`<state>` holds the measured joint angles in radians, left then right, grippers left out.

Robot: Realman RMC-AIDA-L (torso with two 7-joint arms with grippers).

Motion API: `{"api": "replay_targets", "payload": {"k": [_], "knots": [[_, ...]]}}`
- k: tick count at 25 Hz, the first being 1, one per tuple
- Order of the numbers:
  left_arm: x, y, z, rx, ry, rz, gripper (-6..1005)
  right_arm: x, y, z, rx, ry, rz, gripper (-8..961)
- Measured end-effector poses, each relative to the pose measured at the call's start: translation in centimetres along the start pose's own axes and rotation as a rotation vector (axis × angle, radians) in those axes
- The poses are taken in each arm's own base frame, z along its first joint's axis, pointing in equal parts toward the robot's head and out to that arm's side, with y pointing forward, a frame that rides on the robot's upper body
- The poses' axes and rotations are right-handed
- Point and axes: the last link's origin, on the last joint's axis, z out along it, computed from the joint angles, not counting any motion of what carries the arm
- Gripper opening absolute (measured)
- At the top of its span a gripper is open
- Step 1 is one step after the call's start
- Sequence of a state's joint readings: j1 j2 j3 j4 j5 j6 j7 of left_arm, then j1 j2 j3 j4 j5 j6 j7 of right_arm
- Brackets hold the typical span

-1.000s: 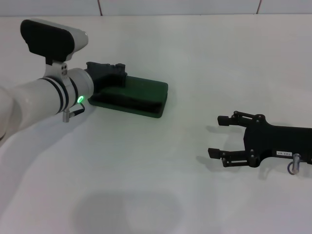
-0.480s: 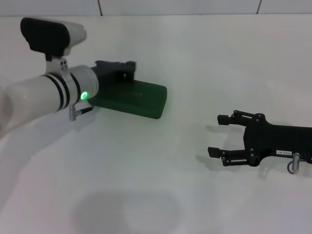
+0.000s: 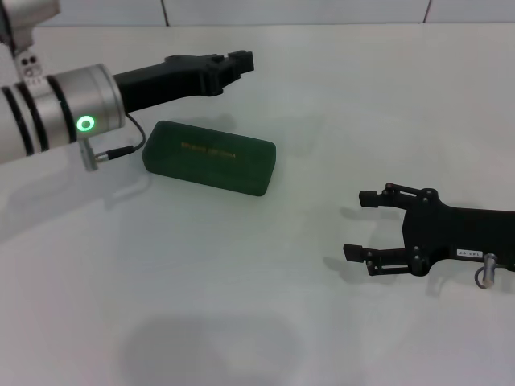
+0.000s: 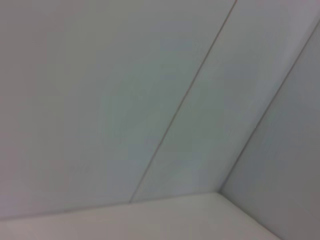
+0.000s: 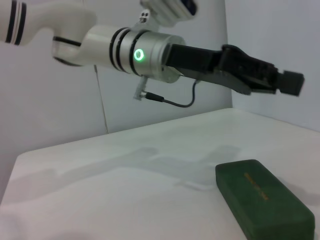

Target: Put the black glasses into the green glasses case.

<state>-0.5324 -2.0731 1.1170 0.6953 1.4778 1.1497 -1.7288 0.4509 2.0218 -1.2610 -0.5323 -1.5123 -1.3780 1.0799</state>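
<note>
The green glasses case lies closed on the white table, left of centre, with gold lettering on its lid. It also shows in the right wrist view. The black glasses are not in view. My left gripper hangs in the air above and beyond the case, clear of it, shut and empty. It also shows in the right wrist view. My right gripper rests low over the table at the right, open and empty, well apart from the case.
The white table stretches around the case. A tiled wall runs along its far edge. The left wrist view shows wall panels and a strip of the table.
My left gripper has lifted off the case's left end and swung up and toward the far side. The whole lid now shows. The right arm has not moved.
</note>
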Motion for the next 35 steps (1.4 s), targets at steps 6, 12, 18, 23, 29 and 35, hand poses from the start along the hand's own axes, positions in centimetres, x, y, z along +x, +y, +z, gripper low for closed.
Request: {"api": "replay_targets", "payload": {"k": [6, 12, 18, 23, 29, 35], "knots": [[-1.4, -0.1, -3.0, -0.001, 0.112, 0.16, 130, -0.1, -0.1, -0.2, 0.004, -0.006, -0.001, 886], [-4.1, 0.5, -6.8, -0.02, 0.137, 0.275, 344, -0.4, -0.7, -1.0, 0.022, -0.009, -0.012, 886], [-6.6, -0.3, -11.7, -0.023, 0.055, 0.254, 583, -0.5, -1.5, -2.2, 0.031, 0.013, -0.031, 886], [-8.4, 0.1, -13.6, -0.083, -0.086, 0.274, 747, -0.7, -2.0, -4.0, 0.007, 0.057, -0.069, 886], [-9.0, 1.0, -14.8, -0.161, -0.185, 0.251, 876, -0.8, -2.4, -4.8, -0.044, 0.128, -0.112, 886], [-9.6, 1.1, -16.0, -0.194, -0.28, 0.22, 877, -1.3, -2.8, -4.4, -0.051, 0.158, -0.158, 886]]}}
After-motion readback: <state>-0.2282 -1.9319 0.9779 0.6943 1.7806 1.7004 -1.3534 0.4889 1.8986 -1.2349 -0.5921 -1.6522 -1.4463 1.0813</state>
